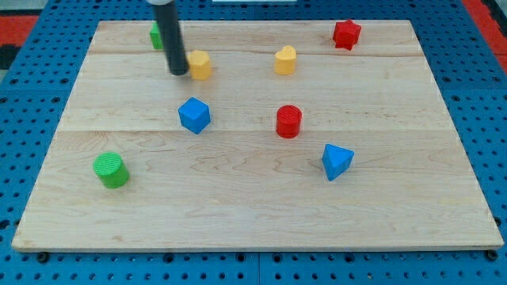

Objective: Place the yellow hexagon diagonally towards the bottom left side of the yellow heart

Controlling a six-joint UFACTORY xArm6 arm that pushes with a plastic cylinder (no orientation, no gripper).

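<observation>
The yellow hexagon (201,65) lies near the view's top, left of centre. The yellow heart (285,60) lies to its right at about the same height, with a wide gap between them. My tip (178,72) rests on the board right against the hexagon's left side. The dark rod rises from it to the view's top edge.
A green block (156,35) is partly hidden behind the rod at the top left. A red star (346,34) is at the top right. A blue cube (194,115), a red cylinder (289,121), a blue triangular block (337,161) and a green cylinder (111,170) lie lower on the wooden board (396,214).
</observation>
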